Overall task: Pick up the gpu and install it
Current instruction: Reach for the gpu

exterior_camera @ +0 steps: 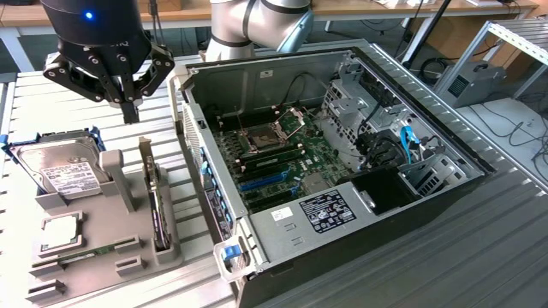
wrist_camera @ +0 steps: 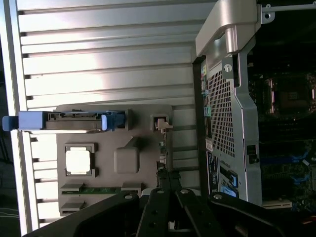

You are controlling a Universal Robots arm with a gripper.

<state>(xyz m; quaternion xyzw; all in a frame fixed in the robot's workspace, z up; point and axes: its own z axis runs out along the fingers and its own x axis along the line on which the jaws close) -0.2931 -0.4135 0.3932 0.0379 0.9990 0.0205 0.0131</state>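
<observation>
The gpu (exterior_camera: 153, 187) stands on its edge in a slot along the grey holder (exterior_camera: 102, 256), on the side nearest the computer case. Its silver bracket end points up toward the back. In the wrist view the gpu (wrist_camera: 161, 145) is a thin dark edge on the holder (wrist_camera: 126, 160). My gripper (exterior_camera: 130, 114) hangs above the gpu in the holder, higher than the card's bracket end and apart from it. Its fingers are shut with nothing between them. In the wrist view the gripper (wrist_camera: 166, 178) sits over the card's near end.
An open computer case (exterior_camera: 360, 70) lies at the exterior view's right, its motherboard showing blue slots (exterior_camera: 261, 181). The holder also carries a hard drive (exterior_camera: 61, 172) in blue rails, a processor (exterior_camera: 60, 232) and a memory stick (exterior_camera: 86, 251). Slatted metal table (exterior_camera: 445, 256) all round.
</observation>
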